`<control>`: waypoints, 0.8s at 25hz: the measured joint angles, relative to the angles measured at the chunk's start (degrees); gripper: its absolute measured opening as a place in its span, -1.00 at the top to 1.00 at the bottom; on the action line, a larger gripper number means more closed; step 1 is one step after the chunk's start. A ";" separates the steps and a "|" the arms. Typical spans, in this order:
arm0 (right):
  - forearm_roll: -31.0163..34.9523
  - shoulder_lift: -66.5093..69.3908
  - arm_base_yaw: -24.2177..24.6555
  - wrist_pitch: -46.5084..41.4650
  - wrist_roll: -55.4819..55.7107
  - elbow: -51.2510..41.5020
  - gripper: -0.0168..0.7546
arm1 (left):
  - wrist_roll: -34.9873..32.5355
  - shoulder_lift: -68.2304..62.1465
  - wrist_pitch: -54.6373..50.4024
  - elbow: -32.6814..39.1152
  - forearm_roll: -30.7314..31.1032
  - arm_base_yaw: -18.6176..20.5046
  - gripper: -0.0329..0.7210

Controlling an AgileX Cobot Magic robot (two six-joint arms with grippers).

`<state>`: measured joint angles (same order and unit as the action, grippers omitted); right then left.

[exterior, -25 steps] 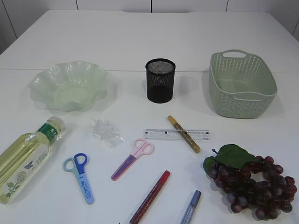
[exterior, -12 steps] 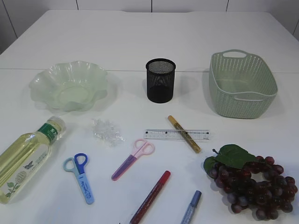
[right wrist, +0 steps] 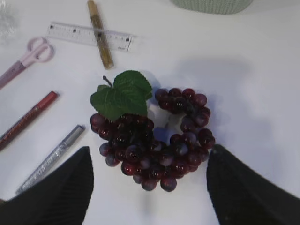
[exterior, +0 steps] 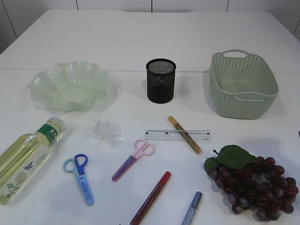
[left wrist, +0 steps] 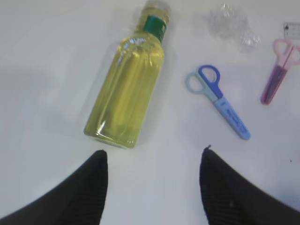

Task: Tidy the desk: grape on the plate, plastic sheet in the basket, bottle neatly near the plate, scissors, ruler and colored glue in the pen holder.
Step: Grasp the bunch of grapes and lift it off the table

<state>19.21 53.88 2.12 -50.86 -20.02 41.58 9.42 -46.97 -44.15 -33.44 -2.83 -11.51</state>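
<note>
1. While both my arms hang above the white table, my left claw stands spread, nothing between its fingers, just short of the base of the bottle.
2. That bottle lies on its side at the table's near left, green-labelled neck pointing toward the plate, body apart from it.
3. My right claw is spread wide over the grape bunch, fingers on either side, not touching it.
4. The grape sits at near right on bare table, leaf facing the ruler.
5. Crumpled plastic sheet lies between bottle and ruler, well apart from the basket at far right.
6. Blue scissors and pink scissors lie flat in front, handles pointing away from me.
7. Gold glue rests slantwise across the ruler, touching it.
8. Red glue and silver glue lie at the near edge, side by side but apart.
9. Black mesh pen holder stands upright mid-table, between plate and basket.
</note>
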 joint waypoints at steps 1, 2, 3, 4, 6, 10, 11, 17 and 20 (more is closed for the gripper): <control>-0.73 2.13 -0.51 -1.29 -0.06 1.23 -0.56 | -0.67 -1.50 -0.27 0.00 -0.27 -0.64 -0.29; -1.55 3.84 -1.21 -2.60 -0.26 2.64 -0.56 | -1.38 -2.73 -0.80 -0.10 -0.49 -1.21 -0.29; -2.39 5.76 -2.05 -3.37 -0.29 3.89 -0.56 | -2.13 -3.46 -1.08 -0.43 -0.62 -1.75 -0.29; -3.08 7.51 -2.85 -4.08 -0.34 4.83 -0.56 | -2.55 -3.80 -1.45 -0.92 -0.88 -2.08 -0.29; -4.25 10.58 -5.06 -5.14 -0.42 6.77 -0.56 | -3.19 -3.93 -1.68 -2.39 -1.57 -2.75 -0.29; -4.91 16.23 -9.79 -6.90 -0.48 9.13 -0.56 | -3.45 -4.32 -4.33 -6.41 -2.65 -3.08 -0.29; -5.14 17.79 -11.03 -7.01 -0.48 9.38 -0.56 | -3.45 -4.56 -5.55 -7.35 -2.80 -3.08 -0.29; -7.46 24.79 -17.38 -6.93 0.26 10.13 -0.56 | -3.59 -5.37 -11.62 -9.82 -4.26 -3.08 -0.29; -8.02 28.60 -18.20 -6.43 1.42 10.22 -0.56 | -3.64 -5.46 -12.63 -9.82 -4.38 -3.08 -0.29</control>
<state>11.19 82.47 -16.07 -57.28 -18.60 51.79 5.78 -52.43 -56.79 -43.26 -7.21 -14.59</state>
